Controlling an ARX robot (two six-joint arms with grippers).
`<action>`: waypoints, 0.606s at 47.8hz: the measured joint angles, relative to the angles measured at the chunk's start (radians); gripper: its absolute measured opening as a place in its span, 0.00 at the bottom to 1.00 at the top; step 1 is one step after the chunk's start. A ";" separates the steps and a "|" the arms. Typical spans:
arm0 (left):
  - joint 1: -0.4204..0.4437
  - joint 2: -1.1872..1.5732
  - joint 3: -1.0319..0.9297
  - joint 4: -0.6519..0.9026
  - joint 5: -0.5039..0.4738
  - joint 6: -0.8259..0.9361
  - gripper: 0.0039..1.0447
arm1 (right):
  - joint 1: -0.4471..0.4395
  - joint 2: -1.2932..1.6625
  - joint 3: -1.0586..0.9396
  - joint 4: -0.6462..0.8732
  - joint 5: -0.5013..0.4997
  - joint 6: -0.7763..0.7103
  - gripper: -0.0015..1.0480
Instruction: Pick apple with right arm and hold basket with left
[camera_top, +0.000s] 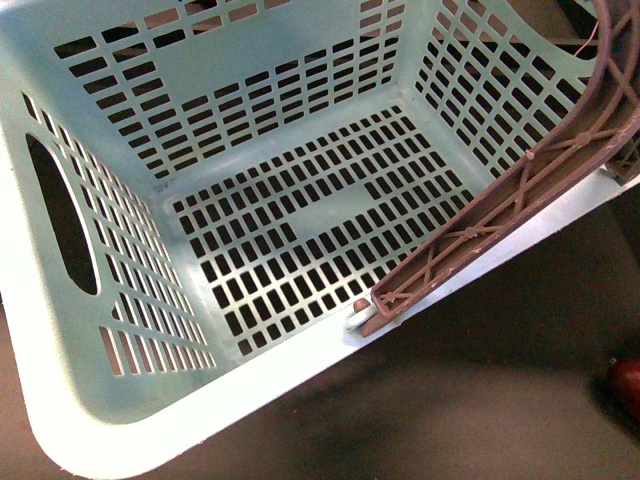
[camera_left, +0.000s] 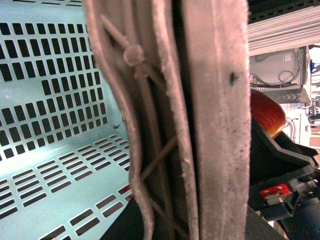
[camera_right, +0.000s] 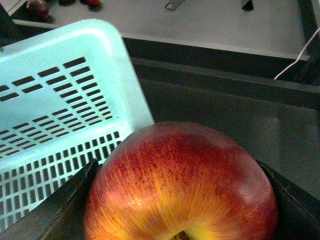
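2 apples in sight, 1 basket, and 1 brown latticed handle (camera_top: 500, 220) that i can actually see. the apple (camera_right: 180, 185) that matters, the red 1 with the yellow-orange blush, sits in the right gripper (camera_right: 180, 200). its dark fingers (camera_right: 65, 205) are closed against both sides of the fruit, so that's a real grip and not a hover. the apple is held up off the dark table (camera_top: 480, 420), just beside an outer corner of the mint-green basket (camera_top: 60, 380), not inside it. the other apple (camera_top: 627, 385), the darker maroon 1, lies on the table at the right edge of the front view, well apart from the basket and untouched. there are also a few small red blobs far off in the right wrist view, too small to name.

the left gripper is the tricky bit. its camera is jammed right up against the handle and rim, with the slotted wall behind, but i can't make out its fingers, so i can't tell if they're open or clamped on anything.

my read is that the pick step looks done and the basket-holding half is the open question. the basket sits tilted in the front view, so the next move probably calls for a firm left hold on the handle or rim while the right arm keeps its squeeze steady. neither arm shows in the front view.
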 joint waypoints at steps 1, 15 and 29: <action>0.000 0.000 0.000 0.000 0.000 0.001 0.16 | 0.007 0.003 0.000 0.002 0.006 0.002 0.77; 0.000 0.000 0.000 0.000 0.000 0.000 0.16 | 0.159 0.040 -0.031 0.020 0.053 0.032 0.82; 0.000 0.000 0.000 0.000 0.000 0.000 0.16 | 0.159 0.010 -0.058 0.013 0.084 0.055 0.91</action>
